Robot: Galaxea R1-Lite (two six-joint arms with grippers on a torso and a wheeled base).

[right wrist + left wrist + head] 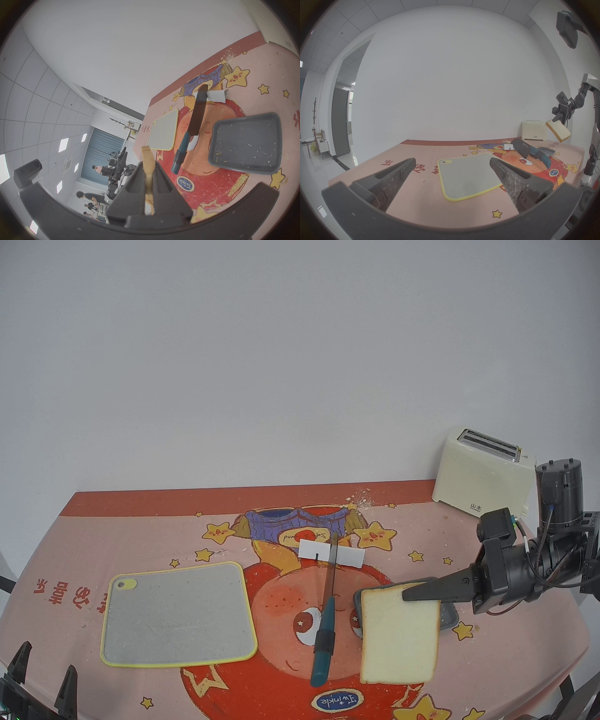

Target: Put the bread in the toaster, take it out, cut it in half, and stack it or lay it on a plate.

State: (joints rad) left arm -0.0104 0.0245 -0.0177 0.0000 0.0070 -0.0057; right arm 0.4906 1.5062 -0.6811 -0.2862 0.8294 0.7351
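One bread slice (400, 634) edgewise between the right jaws.

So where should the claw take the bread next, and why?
Probably up and back toward the toaster: the right claw is shut on the bread, held above the grey tray, and the toaster's slots look empty.

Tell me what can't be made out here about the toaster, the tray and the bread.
Head view: the toaster slots' insides, hidden by its own walls.
Head view: most of the tray, behind the bread.
Head view: the left gripper, cut off by the bottom edge.
Right wrist view: the bread's faces, edge-on in the right gripper.
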